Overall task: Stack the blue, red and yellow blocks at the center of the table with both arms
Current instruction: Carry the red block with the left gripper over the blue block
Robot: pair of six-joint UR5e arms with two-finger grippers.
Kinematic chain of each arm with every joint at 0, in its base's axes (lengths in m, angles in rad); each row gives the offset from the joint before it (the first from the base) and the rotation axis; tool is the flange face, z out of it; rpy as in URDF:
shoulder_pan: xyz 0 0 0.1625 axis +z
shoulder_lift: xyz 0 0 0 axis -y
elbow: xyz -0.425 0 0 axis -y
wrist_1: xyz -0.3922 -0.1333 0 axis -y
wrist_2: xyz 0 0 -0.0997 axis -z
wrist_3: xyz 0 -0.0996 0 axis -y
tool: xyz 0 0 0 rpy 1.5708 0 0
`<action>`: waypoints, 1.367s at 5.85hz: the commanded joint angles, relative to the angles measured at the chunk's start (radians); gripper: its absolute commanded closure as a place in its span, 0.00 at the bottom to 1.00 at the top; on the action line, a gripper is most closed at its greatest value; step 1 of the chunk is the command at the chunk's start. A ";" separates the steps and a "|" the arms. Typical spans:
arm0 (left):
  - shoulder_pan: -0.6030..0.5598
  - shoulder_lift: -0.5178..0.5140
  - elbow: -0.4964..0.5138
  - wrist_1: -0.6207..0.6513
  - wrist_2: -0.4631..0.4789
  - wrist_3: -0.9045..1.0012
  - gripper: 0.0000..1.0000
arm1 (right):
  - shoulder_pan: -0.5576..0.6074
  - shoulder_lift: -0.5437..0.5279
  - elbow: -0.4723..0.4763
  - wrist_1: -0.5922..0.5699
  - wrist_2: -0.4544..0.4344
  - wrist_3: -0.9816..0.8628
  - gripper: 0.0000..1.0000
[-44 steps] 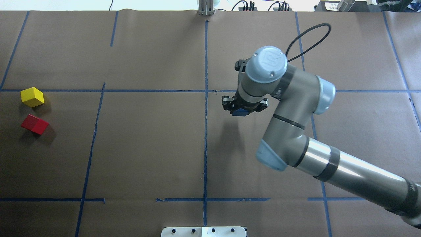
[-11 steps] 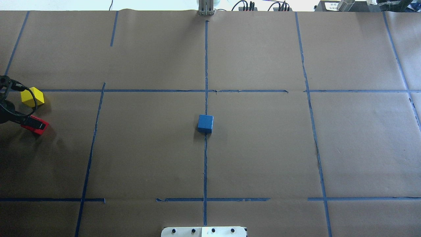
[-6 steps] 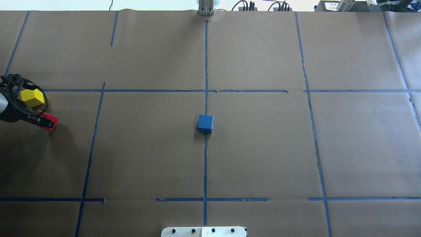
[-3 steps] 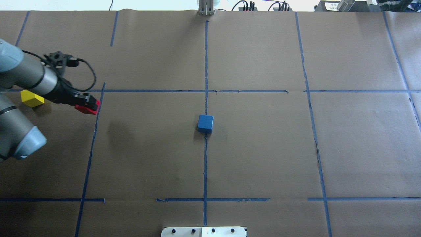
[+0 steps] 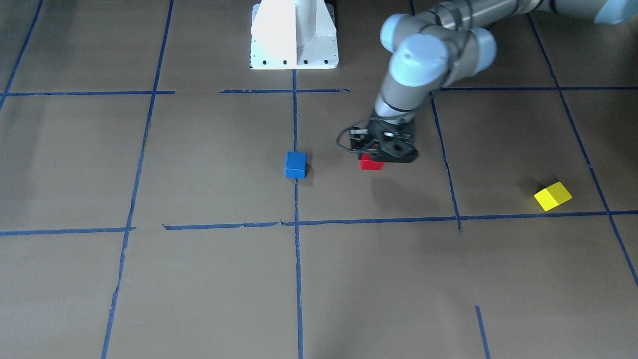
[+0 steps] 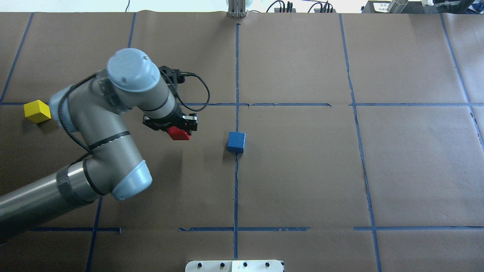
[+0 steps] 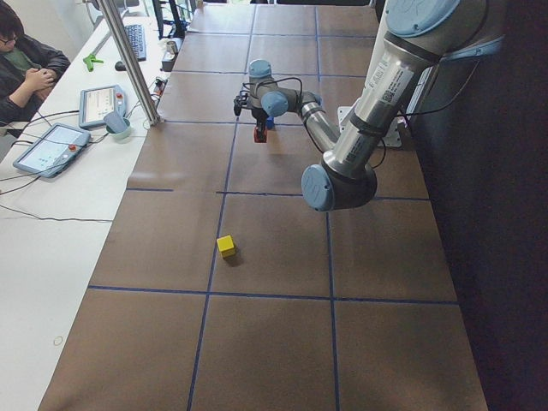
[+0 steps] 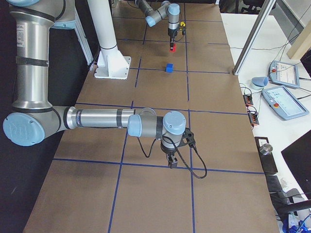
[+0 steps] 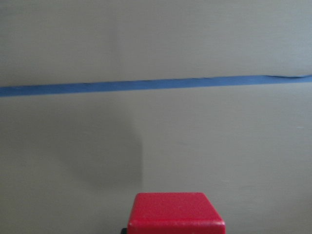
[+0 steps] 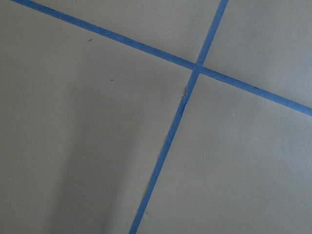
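Between left fingers [image 6: 191, 126], red block [image 6: 179, 133] half-hidden

**Two silver-grey arms wearing pale blue caps**

The left arm [image 6: 99, 120] is showing smooth silver-grey tubing, with pale blue round caps [image 6: 128, 70] covering its joints and black bands [image 6: 70, 185] ringing the tube. A thin black cable [image 6: 208, 92] is looping off the black left gripper [image 6: 177, 130]. The right arm [image 8: 97, 118] is wearing the same colours, a second cable [image 8: 206, 170] trailing from its black right gripper [image 8: 171, 165].
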 commanded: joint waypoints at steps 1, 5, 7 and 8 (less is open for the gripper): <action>0.095 -0.185 0.132 0.039 0.098 -0.076 0.97 | 0.000 0.000 0.000 0.000 0.000 0.000 0.00; 0.123 -0.237 0.196 0.017 0.111 -0.062 0.96 | 0.000 0.000 0.000 0.000 0.002 0.000 0.00; 0.115 -0.241 0.202 0.017 0.111 -0.037 0.96 | 0.000 0.000 0.000 0.000 0.002 0.000 0.00; 0.104 -0.238 0.205 0.017 0.111 -0.003 0.96 | 0.000 0.000 0.000 0.000 0.002 0.000 0.00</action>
